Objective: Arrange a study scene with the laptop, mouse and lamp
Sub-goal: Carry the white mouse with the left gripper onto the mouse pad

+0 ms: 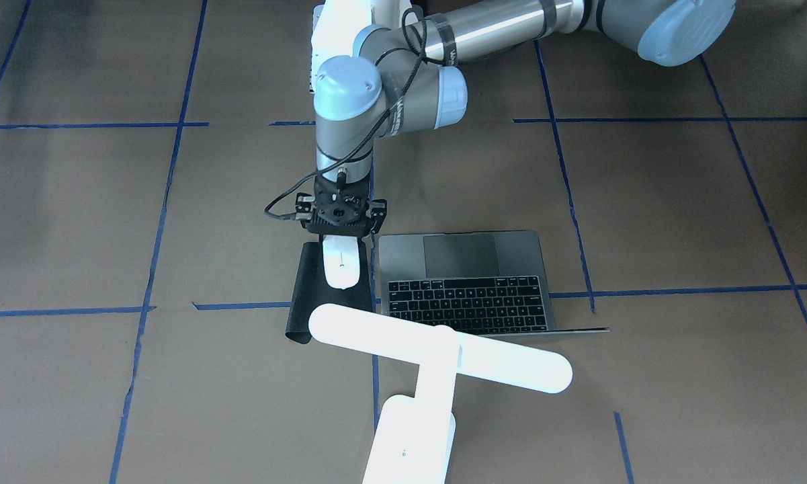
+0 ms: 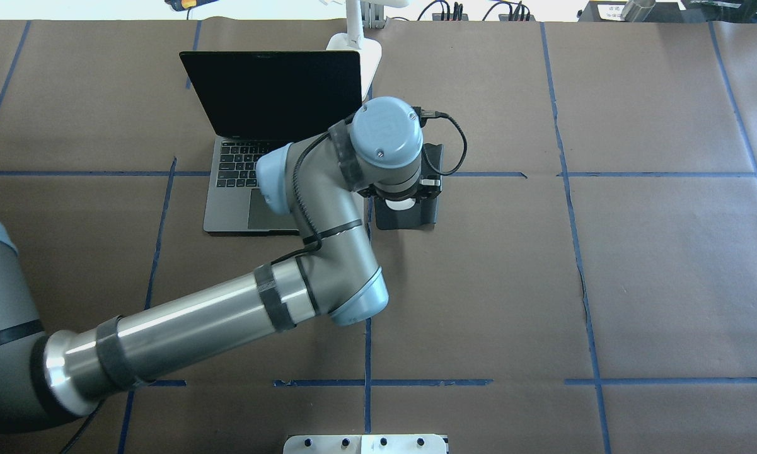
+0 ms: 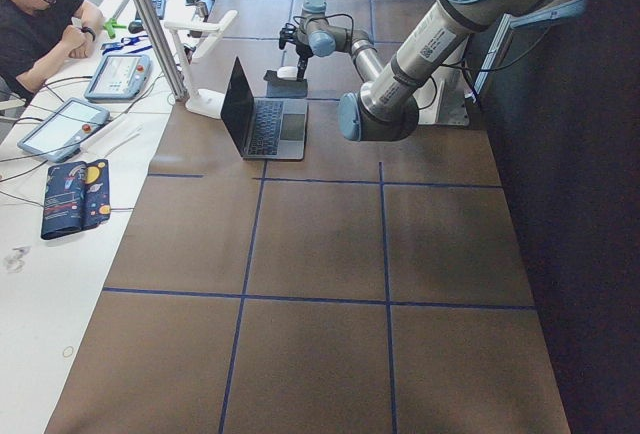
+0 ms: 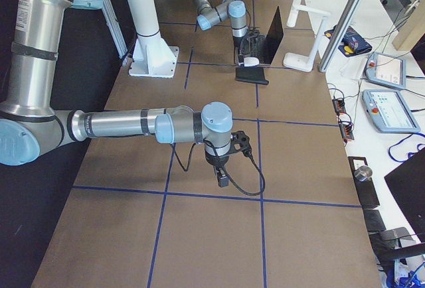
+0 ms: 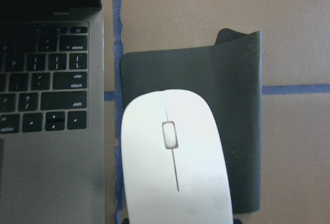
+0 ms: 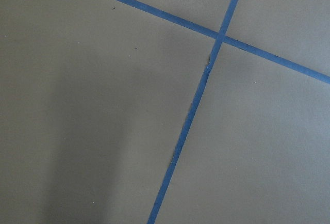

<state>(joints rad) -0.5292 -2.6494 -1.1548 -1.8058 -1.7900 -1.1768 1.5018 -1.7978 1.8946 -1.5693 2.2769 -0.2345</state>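
Lamp [image 1: 437,355] stood beyond the left tool [image 1: 341,227] and laptop [image 1: 467,269] just left of it, with the mouse [image 1: 340,263] directly under it over a mat [image 1: 306,282], likely for right-hand use; the tool had it clamped.

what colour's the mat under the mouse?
Plain dark charcoal, nearly black, no pattern. The mat shows best in the left wrist view, beneath the white mouse.

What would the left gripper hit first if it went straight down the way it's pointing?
Most likely the mat, with the mouse it holds: the left gripper points straight down over the black mat beside the laptop.
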